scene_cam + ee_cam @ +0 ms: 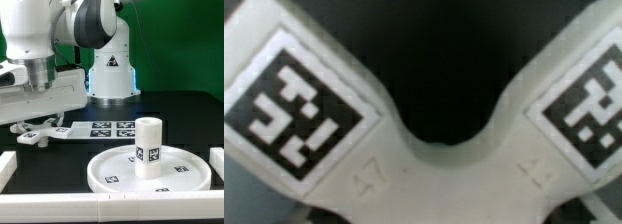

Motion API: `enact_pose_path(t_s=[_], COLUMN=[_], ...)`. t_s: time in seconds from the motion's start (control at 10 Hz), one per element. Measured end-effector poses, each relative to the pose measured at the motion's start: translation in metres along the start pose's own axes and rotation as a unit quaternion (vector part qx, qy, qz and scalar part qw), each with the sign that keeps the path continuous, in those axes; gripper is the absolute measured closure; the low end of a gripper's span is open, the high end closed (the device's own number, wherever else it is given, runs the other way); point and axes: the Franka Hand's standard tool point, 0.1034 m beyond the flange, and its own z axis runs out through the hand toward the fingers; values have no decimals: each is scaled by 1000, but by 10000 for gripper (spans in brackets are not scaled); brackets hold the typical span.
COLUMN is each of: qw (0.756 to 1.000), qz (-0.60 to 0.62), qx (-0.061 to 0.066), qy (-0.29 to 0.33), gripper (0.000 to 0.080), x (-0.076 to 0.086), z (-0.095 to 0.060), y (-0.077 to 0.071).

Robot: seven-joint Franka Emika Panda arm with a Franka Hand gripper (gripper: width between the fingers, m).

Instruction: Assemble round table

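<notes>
The large rimmed round disc (104,176) lies flat at the front of the exterior view's right. The short thick cylinder leg (149,146) stands upright on its middle. The cross-shaped foot (36,132) is at the exterior view's left, just above the black table, directly under my gripper (35,120). In the wrist view the foot (438,170) fills the picture, with two tagged arms spreading away and its hub between the jaws. My gripper (438,216) looks shut on the hub. Its fingertips are mostly hidden by the foot.
The marker board (105,128) lies flat next to the foot, behind the disc. White bars edge the workspace at the front (110,206), the exterior view's left (5,166) and right (217,164). The robot base (108,72) stands at the back.
</notes>
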Motion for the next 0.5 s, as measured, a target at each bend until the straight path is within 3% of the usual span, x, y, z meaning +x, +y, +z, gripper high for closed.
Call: enact_pose_path(t_s=[0.2,0.5], qw=[1000,999], qz=[-1,26], qx=[5,19], qy=[1,6], gripper=[347,347], x=[7,53], z=[-7,-46], y=[-7,-40])
